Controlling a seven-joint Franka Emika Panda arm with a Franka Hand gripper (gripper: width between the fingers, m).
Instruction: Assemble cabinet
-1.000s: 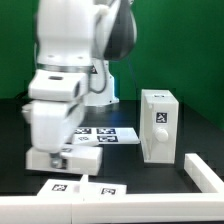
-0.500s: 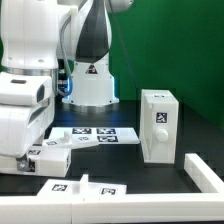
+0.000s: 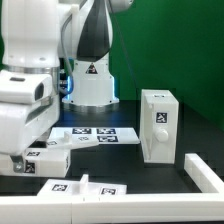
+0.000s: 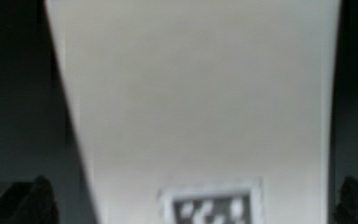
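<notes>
Cabinet parts spread on a black table, with the arm bent low over one slab.

The cabinet's boxy body point(image 3: 158, 124) stands upright at the exterior view's right, long axis vertical, a tagged face toward the camera. A small slab point(image 3: 48, 158) lies flat at the exterior view's left, tag up, lengthwise left to right. In the wrist view this slab point(image 4: 185, 100) fills the middle. More flat pieces point(image 3: 82, 187) lie along the front edge. The arm point(image 3: 30, 60) reaches down, with the gripper point(image 3: 20, 160) around the small slab's middle. The jaws do not grip it. The marker board point(image 3: 95, 135) lies on the table point(image 3: 125, 165) between the arm and the body.
</notes>
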